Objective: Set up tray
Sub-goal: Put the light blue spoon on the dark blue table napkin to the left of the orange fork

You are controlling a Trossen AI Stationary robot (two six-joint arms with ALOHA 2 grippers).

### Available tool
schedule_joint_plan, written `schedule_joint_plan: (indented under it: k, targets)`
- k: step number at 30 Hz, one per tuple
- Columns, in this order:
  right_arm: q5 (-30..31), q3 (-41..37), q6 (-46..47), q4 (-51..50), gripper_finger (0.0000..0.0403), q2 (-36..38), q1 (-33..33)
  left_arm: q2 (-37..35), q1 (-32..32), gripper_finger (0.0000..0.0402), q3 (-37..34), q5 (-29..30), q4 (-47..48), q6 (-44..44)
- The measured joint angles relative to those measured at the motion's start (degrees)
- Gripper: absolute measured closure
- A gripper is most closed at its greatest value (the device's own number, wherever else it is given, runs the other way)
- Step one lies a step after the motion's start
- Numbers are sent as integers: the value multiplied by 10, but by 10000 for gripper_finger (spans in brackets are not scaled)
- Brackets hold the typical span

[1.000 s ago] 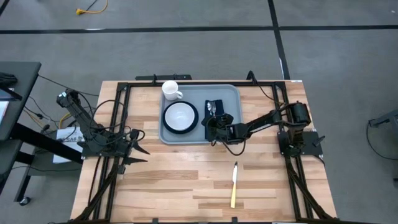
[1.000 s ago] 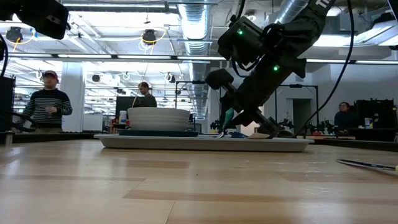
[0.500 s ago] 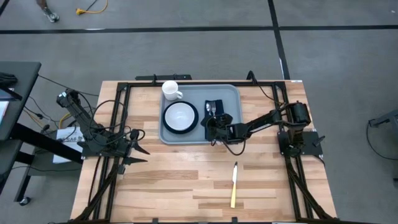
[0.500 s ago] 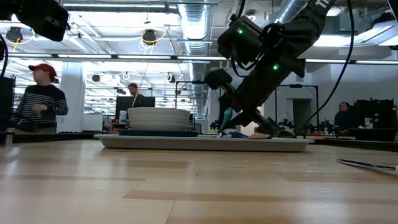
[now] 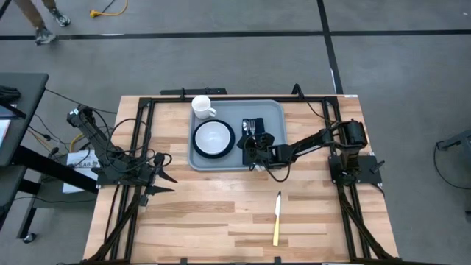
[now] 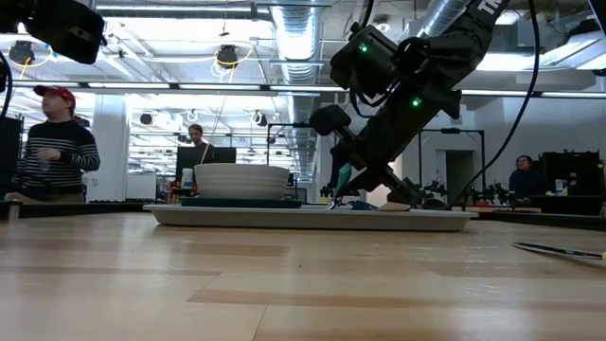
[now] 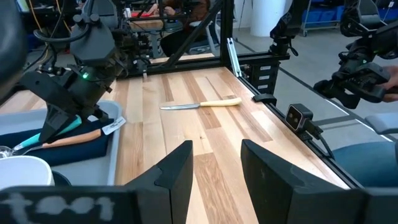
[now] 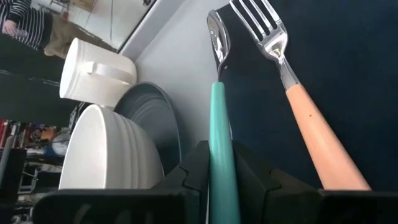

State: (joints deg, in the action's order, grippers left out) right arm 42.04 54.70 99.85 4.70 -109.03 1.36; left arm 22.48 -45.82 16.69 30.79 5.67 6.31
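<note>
The light grey-blue tray (image 5: 274, 110) lies at the table's far middle. On it stand a white mug (image 5: 202, 107) and a white bowl (image 5: 213, 136) on a dark plate (image 8: 155, 121), beside a navy napkin (image 5: 252, 140). A fork (image 8: 308, 115) with a peach handle lies on the napkin. My right gripper (image 5: 253, 150) is shut on a teal-handled spoon (image 8: 219, 93) over the napkin's edge nearest the plate. My left gripper (image 7: 214, 174) stands open and holds nothing, at the table's left edge. My right gripper pinches the spoon's teal handle (image 8: 221, 155) between its two fingers. The fingers slant down from the table's right side and lie along the spoon. The spoon points away from the gripper, its bowl (image 8: 219, 34) low at the napkin's edge beside the fork's tines; whether it rests there I cannot tell.
A knife (image 5: 277, 218) with a pale yellow handle lies on the bare wood toward the near right. Black frame rails (image 5: 140, 140) run along the table's left, right and far sides. A person (image 6: 59, 152) stands in the room beyond.
</note>
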Motion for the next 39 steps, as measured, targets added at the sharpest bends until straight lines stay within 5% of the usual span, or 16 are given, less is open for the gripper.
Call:
schedule_joint_plan:
  k: [39]
  targets:
    - [-17, 0, -14, -17, 339, 0, -8, 0, 0, 276, 0, 0, 0, -1]
